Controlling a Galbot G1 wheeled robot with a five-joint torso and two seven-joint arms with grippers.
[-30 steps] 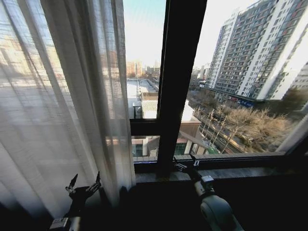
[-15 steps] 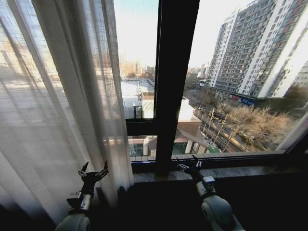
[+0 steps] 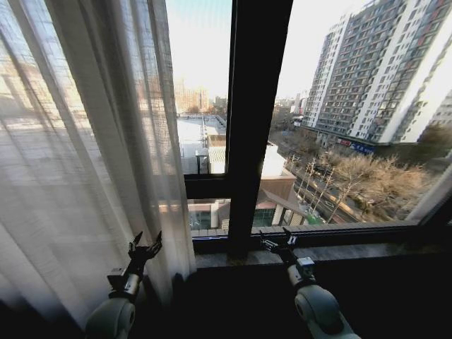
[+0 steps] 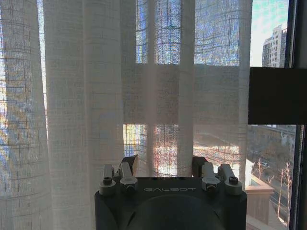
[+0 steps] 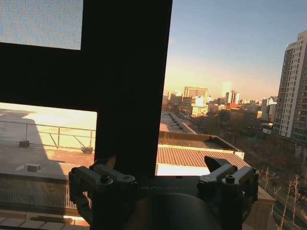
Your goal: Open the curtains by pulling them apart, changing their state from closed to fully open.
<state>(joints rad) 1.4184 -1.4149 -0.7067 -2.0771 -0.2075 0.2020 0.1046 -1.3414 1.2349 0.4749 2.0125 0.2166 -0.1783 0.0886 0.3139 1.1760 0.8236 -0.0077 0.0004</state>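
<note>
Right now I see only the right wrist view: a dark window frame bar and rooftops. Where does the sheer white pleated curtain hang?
Observer: The sheer white pleated curtain hangs over the glass on the robot's left; the pane beyond the dark window frame bar is bare.
Operator: Is the left gripper on it?
Observer: The left gripper is open and raised by the curtain's lower folds, with nothing clamped. I cannot tell whether it touches.
Operator: Where does my right gripper sit?
Observer: The right gripper is low at the foot of that bar, by the window sill, apart from the curtain.
</note>
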